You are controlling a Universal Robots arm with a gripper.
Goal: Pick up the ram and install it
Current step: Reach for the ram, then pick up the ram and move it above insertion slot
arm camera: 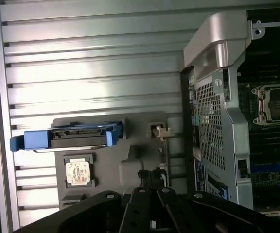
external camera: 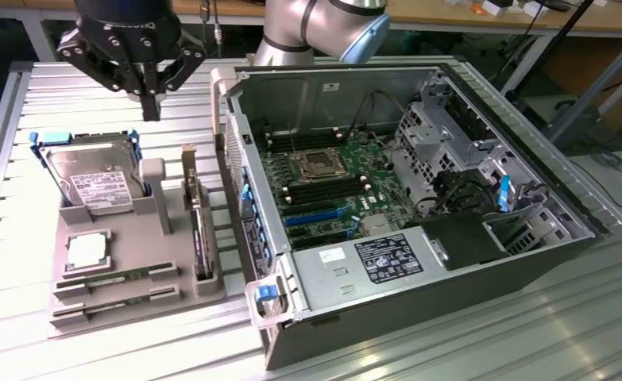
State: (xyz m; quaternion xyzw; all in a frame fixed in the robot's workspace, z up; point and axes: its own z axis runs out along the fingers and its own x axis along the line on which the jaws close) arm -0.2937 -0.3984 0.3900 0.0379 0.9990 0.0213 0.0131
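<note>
Two alike sticks rest in the grey tray: the ram and its twin, long axes 9-to-3 in the exterior view. We see our end effector closed, empty, well apart at their 12 o'clock.

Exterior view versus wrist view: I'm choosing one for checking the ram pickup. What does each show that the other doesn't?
Exterior view: two ram sticks lying in the grey tray's slots beside the processor chip, and the gripper, shut and empty, hanging above the table beyond the hard drive. Wrist view: the case's perforated outer wall, face-on. Both: the hard drive, the processor chip, the tray and the motherboard's socket.
</note>
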